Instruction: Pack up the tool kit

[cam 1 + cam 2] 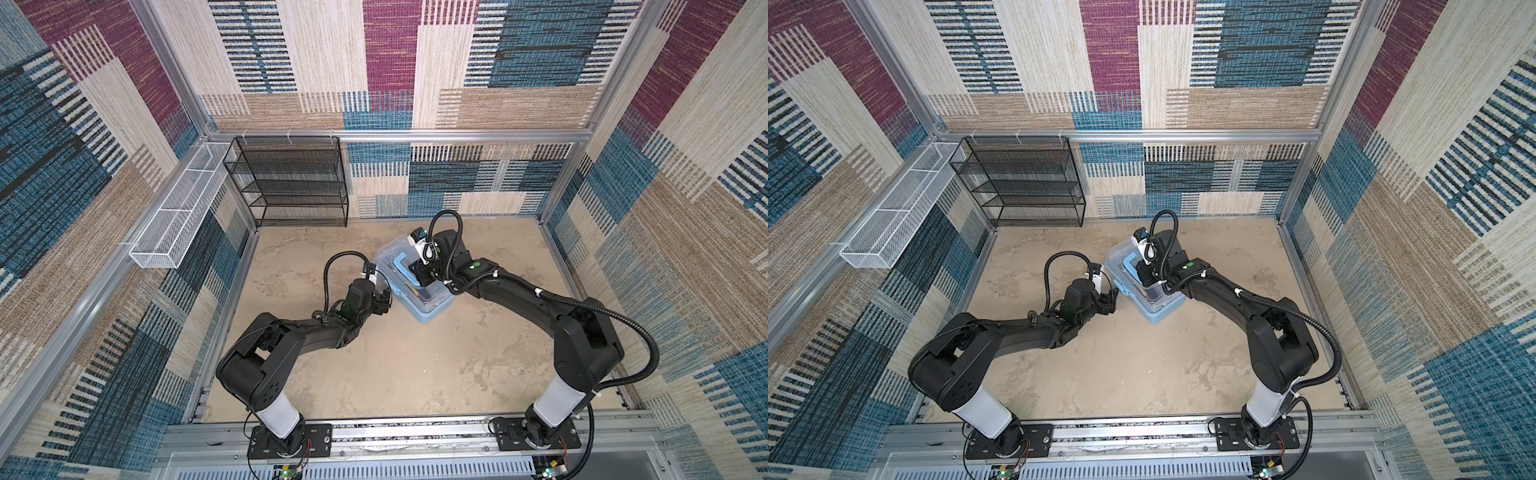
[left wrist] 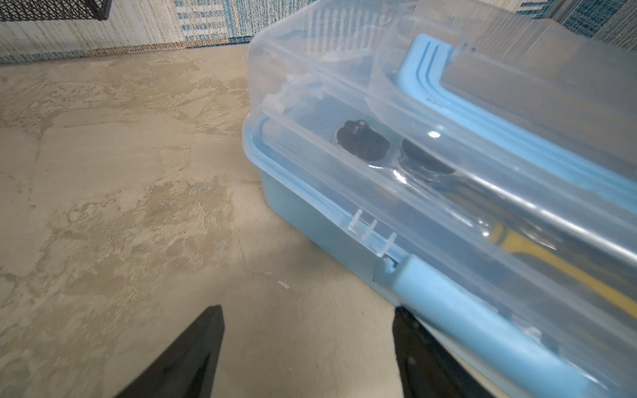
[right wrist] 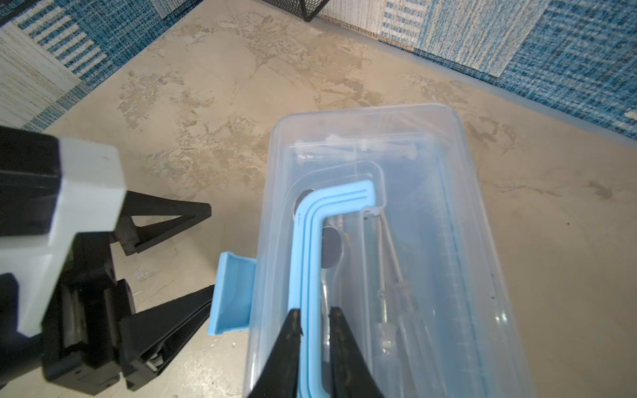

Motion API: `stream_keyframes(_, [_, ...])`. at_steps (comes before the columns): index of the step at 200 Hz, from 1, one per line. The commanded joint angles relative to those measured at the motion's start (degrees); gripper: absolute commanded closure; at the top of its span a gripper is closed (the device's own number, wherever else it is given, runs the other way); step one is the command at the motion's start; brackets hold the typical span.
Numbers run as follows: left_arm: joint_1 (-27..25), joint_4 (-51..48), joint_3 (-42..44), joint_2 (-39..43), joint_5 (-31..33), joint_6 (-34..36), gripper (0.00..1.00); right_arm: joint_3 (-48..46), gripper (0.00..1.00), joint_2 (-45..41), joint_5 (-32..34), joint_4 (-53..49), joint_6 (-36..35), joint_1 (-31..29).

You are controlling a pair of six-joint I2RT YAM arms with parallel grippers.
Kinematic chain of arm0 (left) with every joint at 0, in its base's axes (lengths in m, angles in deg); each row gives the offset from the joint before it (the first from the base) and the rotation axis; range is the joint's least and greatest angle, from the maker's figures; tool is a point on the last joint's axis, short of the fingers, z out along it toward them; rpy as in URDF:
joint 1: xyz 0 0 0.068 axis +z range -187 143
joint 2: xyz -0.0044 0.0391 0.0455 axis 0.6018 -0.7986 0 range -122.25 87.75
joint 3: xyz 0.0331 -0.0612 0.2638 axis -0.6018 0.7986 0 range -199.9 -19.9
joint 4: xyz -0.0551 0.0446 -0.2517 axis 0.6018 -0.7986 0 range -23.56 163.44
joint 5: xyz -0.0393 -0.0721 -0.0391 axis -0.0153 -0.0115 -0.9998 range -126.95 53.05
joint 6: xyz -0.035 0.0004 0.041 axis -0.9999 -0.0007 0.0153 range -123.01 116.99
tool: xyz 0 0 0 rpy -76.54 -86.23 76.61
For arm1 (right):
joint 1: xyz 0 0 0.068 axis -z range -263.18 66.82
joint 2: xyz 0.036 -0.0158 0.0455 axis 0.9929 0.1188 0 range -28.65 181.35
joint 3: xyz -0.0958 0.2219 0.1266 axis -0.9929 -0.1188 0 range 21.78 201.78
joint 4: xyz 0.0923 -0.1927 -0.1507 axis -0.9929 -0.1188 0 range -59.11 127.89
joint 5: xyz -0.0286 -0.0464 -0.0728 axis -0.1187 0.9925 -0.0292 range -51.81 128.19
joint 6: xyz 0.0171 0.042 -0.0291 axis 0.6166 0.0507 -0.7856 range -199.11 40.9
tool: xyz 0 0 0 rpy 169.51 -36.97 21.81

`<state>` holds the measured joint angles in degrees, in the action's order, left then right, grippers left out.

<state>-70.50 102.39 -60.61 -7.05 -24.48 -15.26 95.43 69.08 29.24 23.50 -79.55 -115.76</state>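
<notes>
Right wrist cam is showing the right gripper (image 3: pixel 315 327) hovering over the blue handle (image 3: pixel 306 241) on top of the tool kit (image 3: pixel 431 241), fingers nearly closed but not gripping it. Meanwhile the left gripper (image 3: pixel 211 249) is sitting w/ fingers spread wide, gripping nothing, one tip just beside the blue latch (image 3: pixel 234 293), which is sticking out from the kit's side. In both top views the kit is sitting on the table (image 1: pixel 415 374) around mid frame, clear lid (image 2: pixel 379 86) on. Thru the lid I'm seeing ratchet heads (image 2: pixel 362 144) and smth w/ a yellow grip (image 2: pixel 551 262). Black rack (image 1: pixel 291 183) and white basket (image 1: pixel 174 216) are sitting upper left, well apart from it.
</notes>
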Motion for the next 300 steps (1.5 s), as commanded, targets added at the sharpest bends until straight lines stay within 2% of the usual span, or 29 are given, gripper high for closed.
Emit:
stream_keyframes(1, [0.19,0.19,-0.71,0.06,-2.94,-1.87,0.20,0.35,0.84,0.47,0.16,1.43,1.94,-0.64])
stream_keyframes(37, [0.63,0.18,-1.07,-0.19,-4.44,-2.67,0.21,2.12,0.90,2.89,0.71,0.64,1.93,-3.30])
stream_keyframes(74, [0.87,-0.06,-1.03,-0.15,-4.94,-2.82,0.22,3.64,0.93,5.24,0.61,0.70,2.36,-4.58])
stream_keyframes(211, [1.42,-0.34,-0.73,-0.12,-5.27,-3.65,0.24,4.31,0.96,7.29,1.64,-1.65,2.29,-5.37])
stream_keyframes(300, [1.66,-0.39,-0.57,-0.34,-5.53,-4.03,0.24,4.90,0.97,8.38,5.37,-4.14,2.62,-5.65])
